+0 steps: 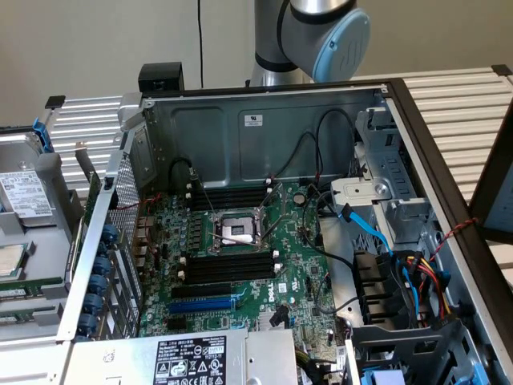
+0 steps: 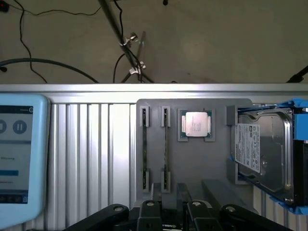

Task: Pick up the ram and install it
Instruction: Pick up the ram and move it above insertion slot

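Two ram sticks stand on edge in the slots of a grey parts tray: one ram stick and a second ram stick beside it. My gripper hovers over the tray's near edge, closest to the second stick and touching neither. Its black fingertips stand a little apart with nothing between them. The open computer case holds the green motherboard, whose black memory slots flank the processor socket.
A processor chip and a hard drive in a blue carrier share the tray. A tablet lies beside it. Cables and a drive cage crowd the case's right side. A blue expansion slot sits below the memory slots.
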`<state>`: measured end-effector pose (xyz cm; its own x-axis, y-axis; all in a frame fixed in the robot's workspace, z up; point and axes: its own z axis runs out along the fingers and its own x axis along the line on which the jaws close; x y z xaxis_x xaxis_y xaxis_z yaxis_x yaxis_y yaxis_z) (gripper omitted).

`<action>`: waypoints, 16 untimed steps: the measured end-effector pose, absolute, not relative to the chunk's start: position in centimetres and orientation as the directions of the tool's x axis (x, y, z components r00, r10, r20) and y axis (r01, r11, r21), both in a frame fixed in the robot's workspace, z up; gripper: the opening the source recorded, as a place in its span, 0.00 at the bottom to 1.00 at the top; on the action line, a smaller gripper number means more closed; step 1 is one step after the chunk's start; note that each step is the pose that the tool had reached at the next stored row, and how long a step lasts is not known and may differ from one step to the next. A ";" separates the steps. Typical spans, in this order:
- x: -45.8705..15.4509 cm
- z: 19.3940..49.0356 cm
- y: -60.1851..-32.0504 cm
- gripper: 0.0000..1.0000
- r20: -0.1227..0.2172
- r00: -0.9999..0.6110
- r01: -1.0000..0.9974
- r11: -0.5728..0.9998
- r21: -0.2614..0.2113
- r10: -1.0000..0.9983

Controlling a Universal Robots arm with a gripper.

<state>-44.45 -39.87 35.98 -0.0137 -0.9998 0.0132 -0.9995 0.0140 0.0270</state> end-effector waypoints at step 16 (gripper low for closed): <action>-45.2 33.3 -41.2 0.27 0.013 -0.014 -1.000 0.014 0.027 -1.000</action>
<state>-45.19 -41.18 33.28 -0.0136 -0.9998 0.0132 -0.9995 0.0140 0.0271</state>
